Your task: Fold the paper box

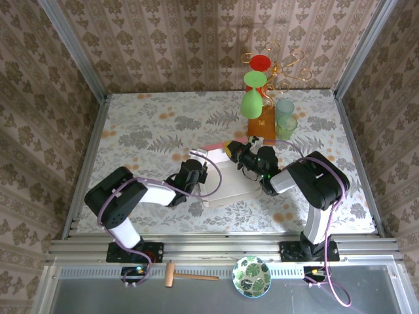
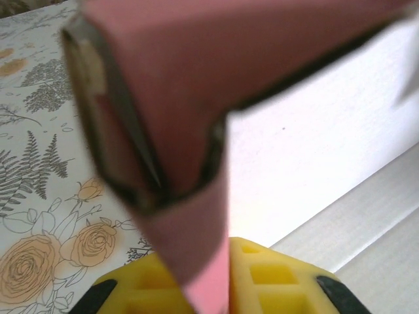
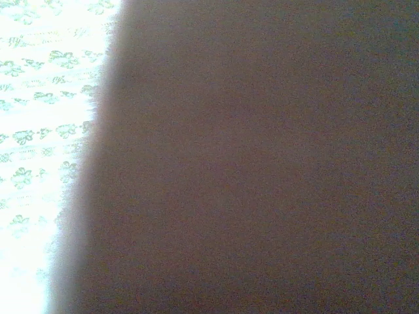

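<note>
Touching one paper box (image 1: 226, 184): left end effector (image 2: 226, 280), right end effector (image 1: 232, 152).

Left claw (image 2: 208, 278) slightly open, right claw (image 1: 234, 152) fully closed, both reaching inward toward each other.

Floral table (image 1: 144, 131), paper box (image 1: 228, 186) at centre, wooden block (image 1: 260, 123) behind

**Three Lenses on One Table**

The overhead camera looks down from above and behind the arm bases (image 1: 134, 252) onto the whole floral table (image 1: 131, 131) and the wallpaper (image 1: 196, 39) around it. The left wrist camera sits hard against the paper box (image 2: 196, 78), with the left gripper (image 2: 213, 291) at its lower edge. Both views share box (image 1: 226, 186) and table (image 2: 39, 196). The right wrist camera faces a dark blurred surface (image 3: 262, 163) at close range, wallpaper (image 3: 39, 98) at left.
</note>
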{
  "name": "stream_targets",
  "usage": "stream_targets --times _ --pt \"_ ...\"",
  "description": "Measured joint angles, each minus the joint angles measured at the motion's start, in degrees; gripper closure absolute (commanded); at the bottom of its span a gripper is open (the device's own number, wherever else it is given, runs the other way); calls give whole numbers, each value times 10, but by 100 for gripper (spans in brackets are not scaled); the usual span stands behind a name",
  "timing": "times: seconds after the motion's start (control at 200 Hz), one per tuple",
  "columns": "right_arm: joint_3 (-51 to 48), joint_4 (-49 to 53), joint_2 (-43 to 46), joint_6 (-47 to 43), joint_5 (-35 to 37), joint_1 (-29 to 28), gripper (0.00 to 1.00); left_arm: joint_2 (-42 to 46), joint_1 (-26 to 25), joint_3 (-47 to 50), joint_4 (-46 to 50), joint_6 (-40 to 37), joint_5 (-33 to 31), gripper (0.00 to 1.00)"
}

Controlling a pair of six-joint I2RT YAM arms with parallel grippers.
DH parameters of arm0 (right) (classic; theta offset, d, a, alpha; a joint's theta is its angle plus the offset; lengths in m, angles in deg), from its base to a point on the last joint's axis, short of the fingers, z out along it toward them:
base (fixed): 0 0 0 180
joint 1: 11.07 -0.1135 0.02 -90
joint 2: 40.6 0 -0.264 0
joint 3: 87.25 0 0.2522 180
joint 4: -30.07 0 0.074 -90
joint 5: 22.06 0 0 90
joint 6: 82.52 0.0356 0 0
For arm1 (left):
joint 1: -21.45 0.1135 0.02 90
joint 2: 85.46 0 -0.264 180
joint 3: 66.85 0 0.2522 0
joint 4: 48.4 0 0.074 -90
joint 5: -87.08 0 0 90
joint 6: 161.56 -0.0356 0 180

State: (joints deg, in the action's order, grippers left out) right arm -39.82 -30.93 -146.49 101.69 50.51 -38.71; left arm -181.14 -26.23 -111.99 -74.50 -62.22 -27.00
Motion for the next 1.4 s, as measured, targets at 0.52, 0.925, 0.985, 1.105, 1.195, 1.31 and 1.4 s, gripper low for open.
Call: stream_targets --times 0.52,0.925,0.985,1.105,1.195,1.31,1.4 --pt "0 6 1 0 -6 -8 100 7 -10 21 0 -21 -25 87" --pt "0 9 4 2 10 -14 93 7 -9 -9 51 1 -52 100" --pt "0 19 10 5 14 -16 82 7 -9 -11 56 5 -53 100" --pt "-3 73 37 1 25 -16 64 13 12 -12 77 19 -48 100" --pt "-5 131 79 -4 37 -16 49 38 37 -12 108 27 -30 100" --pt "-5 229 171 -28 59 -16 36 78 74 -13 162 34 6 100" --pt "-4 307 250 -48 76 -15 33 102 109 -20 213 38 42 100"
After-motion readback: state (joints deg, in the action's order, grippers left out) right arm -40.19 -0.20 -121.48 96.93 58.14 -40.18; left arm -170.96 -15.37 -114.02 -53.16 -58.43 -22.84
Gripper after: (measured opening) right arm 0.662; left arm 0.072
